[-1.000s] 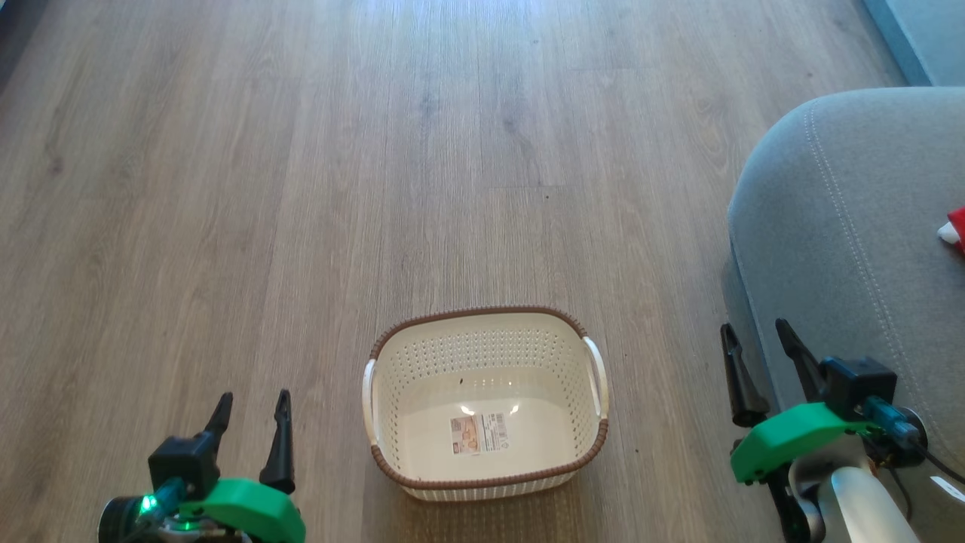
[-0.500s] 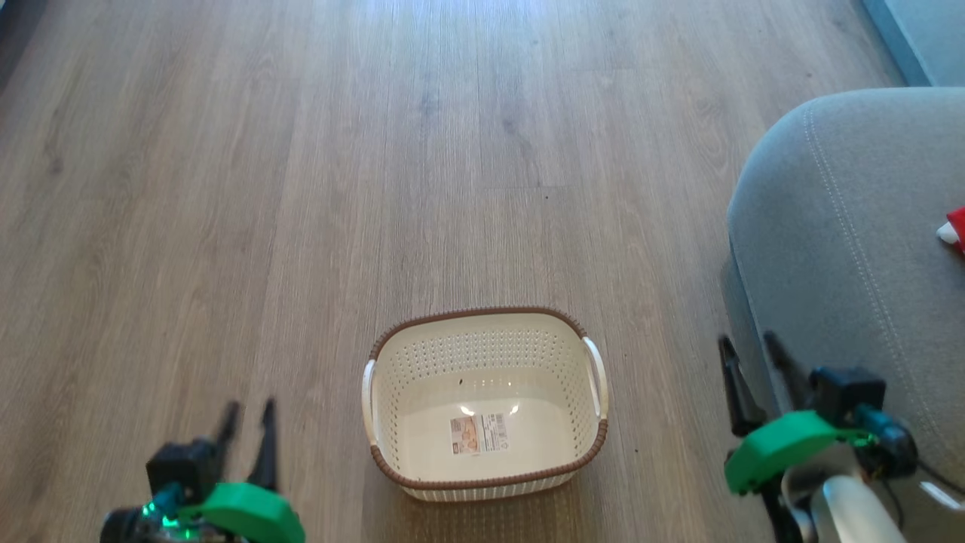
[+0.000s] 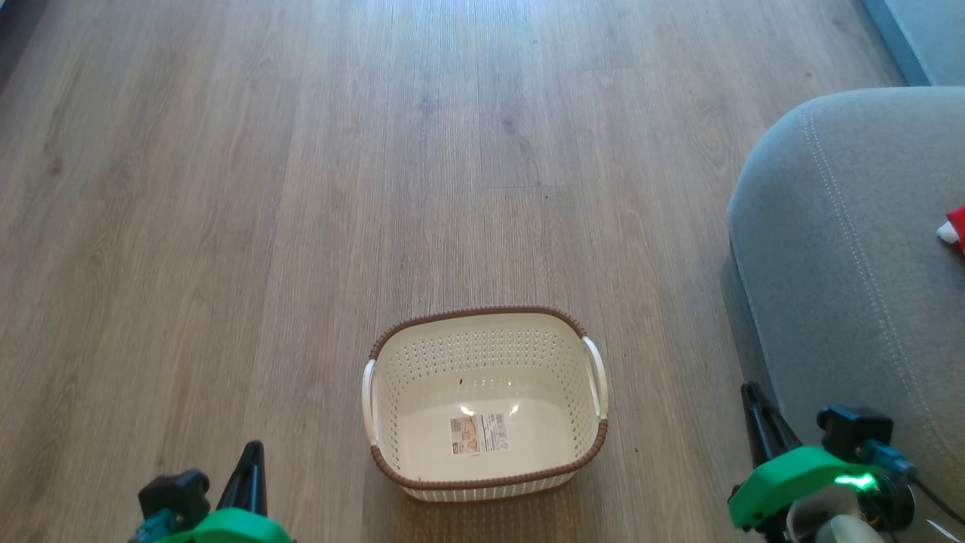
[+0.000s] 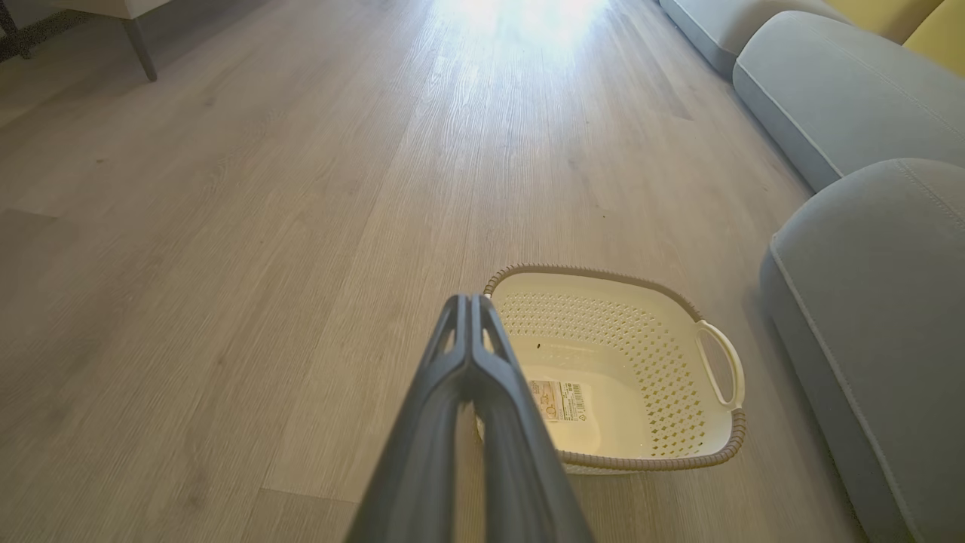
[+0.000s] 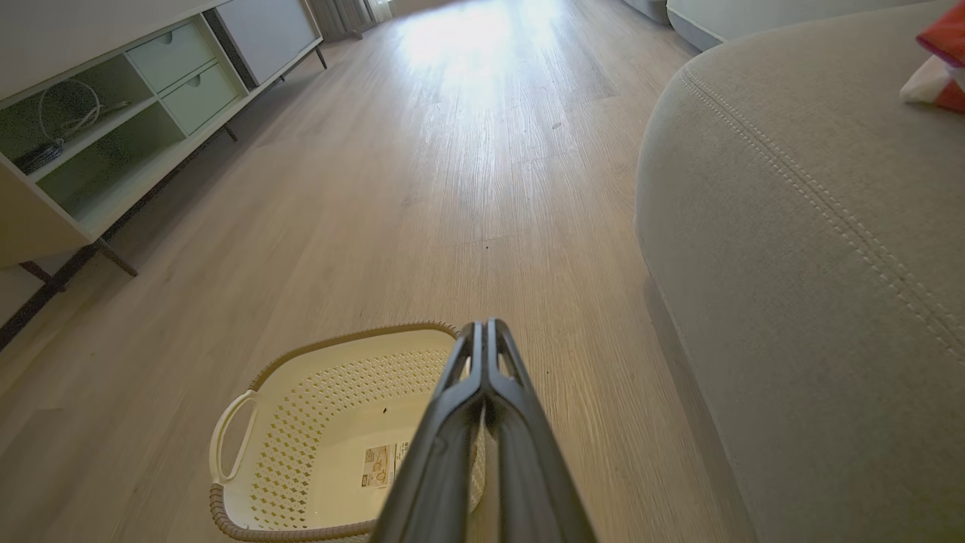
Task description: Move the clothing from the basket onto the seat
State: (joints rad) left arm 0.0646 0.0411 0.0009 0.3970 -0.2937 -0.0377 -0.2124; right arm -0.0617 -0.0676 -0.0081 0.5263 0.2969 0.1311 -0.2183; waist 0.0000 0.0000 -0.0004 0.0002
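Note:
The cream basket with a brown rim stands on the wood floor, nothing inside but its label sticker. The grey seat rises at the right. A bit of red and white clothing lies on the seat at the frame's right edge, also seen as clothing in the right wrist view. My left gripper is shut, low at the bottom left, left of the basket. My right gripper is shut beside the seat's front, right of the basket. Both hold nothing.
Wood floor stretches ahead. A white sideboard with open shelves and drawers stands at the left in the right wrist view. More grey cushions lie beyond the seat, and a furniture leg stands far left.
Both grippers have gone from open to shut and have drawn back toward the bottom of the head view. The basket and the clothing have not moved.

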